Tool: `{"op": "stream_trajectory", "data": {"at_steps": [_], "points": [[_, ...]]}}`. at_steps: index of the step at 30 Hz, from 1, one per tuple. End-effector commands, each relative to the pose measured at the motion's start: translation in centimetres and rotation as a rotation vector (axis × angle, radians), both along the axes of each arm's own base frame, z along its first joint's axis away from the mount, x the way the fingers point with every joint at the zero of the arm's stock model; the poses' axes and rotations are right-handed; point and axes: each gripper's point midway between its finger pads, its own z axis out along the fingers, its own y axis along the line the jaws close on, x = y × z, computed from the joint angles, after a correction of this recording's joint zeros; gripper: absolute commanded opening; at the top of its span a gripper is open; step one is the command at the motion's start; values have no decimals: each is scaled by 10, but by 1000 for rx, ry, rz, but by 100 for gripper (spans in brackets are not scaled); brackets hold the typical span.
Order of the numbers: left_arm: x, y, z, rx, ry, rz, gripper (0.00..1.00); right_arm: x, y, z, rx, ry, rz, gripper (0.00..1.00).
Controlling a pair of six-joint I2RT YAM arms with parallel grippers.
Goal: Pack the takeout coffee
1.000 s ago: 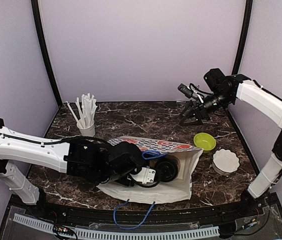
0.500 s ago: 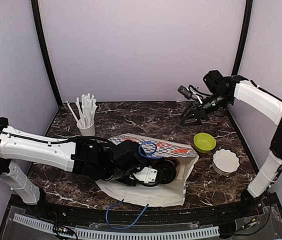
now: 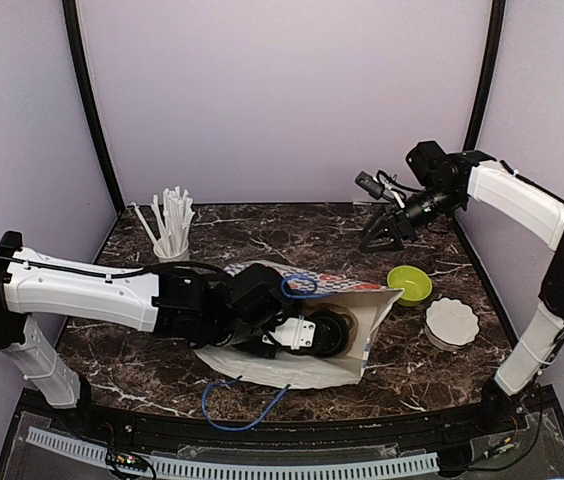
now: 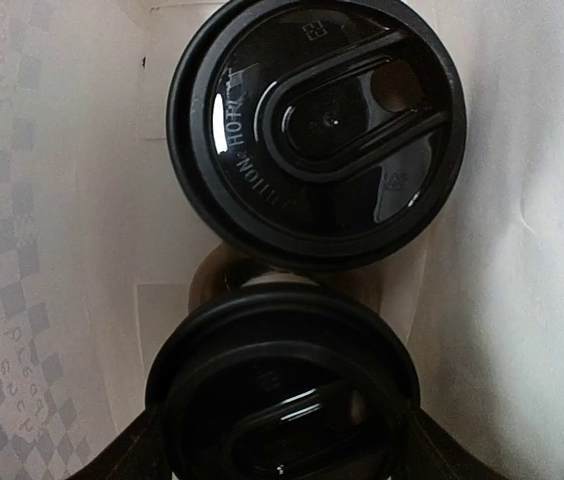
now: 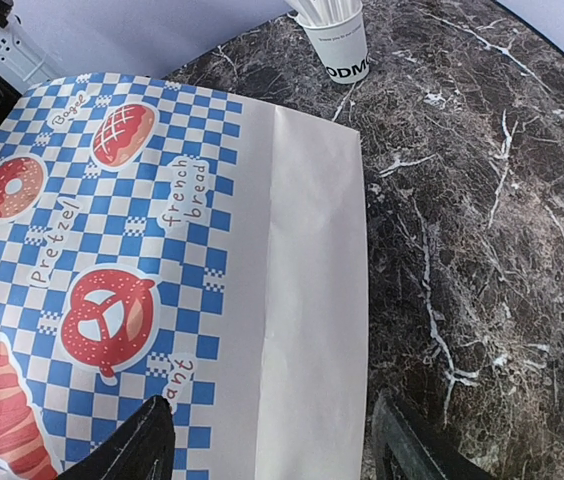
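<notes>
A white paper bag [image 3: 292, 372] with a blue-checked side stands on the table, mouth up. My left gripper [image 3: 302, 336] reaches inside it. In the left wrist view, two black-lidded takeout coffee cups stand inside the bag [image 4: 532, 250]. The near cup [image 4: 282, 385] sits between my fingers [image 4: 442, 462], which close on it. The far cup [image 4: 317, 130] stands just beyond, touching it. Both black lids show from above. My right gripper [image 3: 382, 236] hangs open and empty above the back right of the table. Its wrist view looks down on the bag [image 5: 302, 250].
A white cup of straws [image 3: 172, 242] stands at the back left and shows in the right wrist view [image 5: 337, 40]. A lime-green bowl [image 3: 409, 283] and a white fluted dish [image 3: 451, 322] sit right of the bag. Blue cord handles [image 3: 242, 405] trail at the front.
My left arm has moved only a little in the bag with the cup. The bag has shifted and its top has lifted. The right arm has barely moved.
</notes>
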Motion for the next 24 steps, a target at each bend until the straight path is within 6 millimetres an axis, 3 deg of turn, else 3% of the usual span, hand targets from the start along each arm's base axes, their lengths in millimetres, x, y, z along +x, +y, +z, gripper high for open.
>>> {"op": "stream_trajectory", "data": {"at_steps": [1,6,7,14,24], "points": [[15,-10,12,-39,8,-1,33,5,-3,-4,-20,12,-8,68],[29,-19,9,-47,101,6,34,8,-10,-10,-42,28,-21,68],[33,-15,1,-20,127,19,34,9,-11,-10,-48,32,-22,68],[55,-31,12,-100,333,63,35,7,-22,-10,-67,56,-20,68],[65,-47,-26,-23,580,157,36,-1,-40,-21,-66,73,-18,69]]}}
